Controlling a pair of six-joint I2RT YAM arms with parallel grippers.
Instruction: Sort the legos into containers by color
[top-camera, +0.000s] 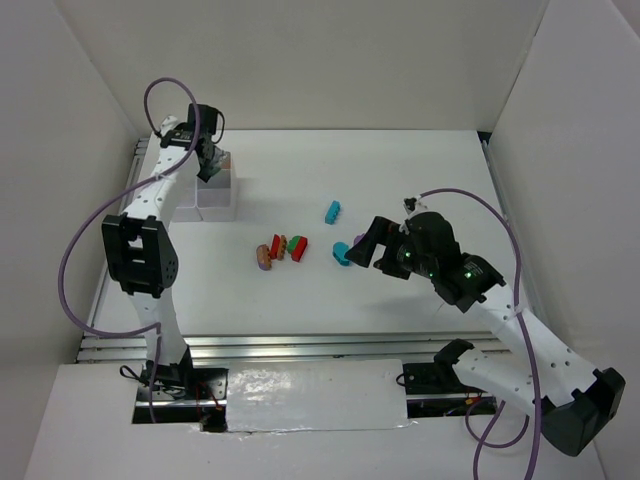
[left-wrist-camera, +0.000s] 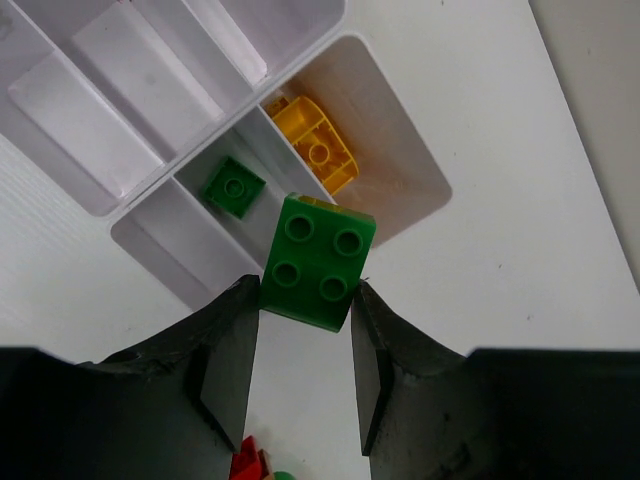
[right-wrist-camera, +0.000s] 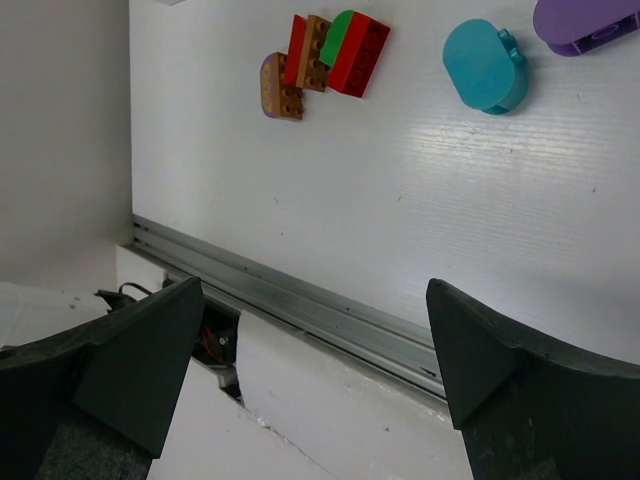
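Observation:
The white divided tray (top-camera: 218, 200) stands at the far left. My left gripper (top-camera: 213, 160) hovers over it, shut on a green square lego (left-wrist-camera: 318, 260) held at the fingertips (left-wrist-camera: 240, 320). Below it, one compartment of the tray (left-wrist-camera: 390, 150) holds a small green lego (left-wrist-camera: 233, 186) and its neighbour holds a yellow lego (left-wrist-camera: 315, 145). My right gripper (top-camera: 365, 245) is open and empty, above the table near a teal oval lego (right-wrist-camera: 486, 65) and a purple lego (right-wrist-camera: 590, 22).
A cluster of red, green, brown and purple legos (top-camera: 282, 249) lies mid-table and also shows in the right wrist view (right-wrist-camera: 320, 55). A teal brick (top-camera: 332, 211) lies farther back. A metal rail (right-wrist-camera: 300, 300) runs along the table's near edge.

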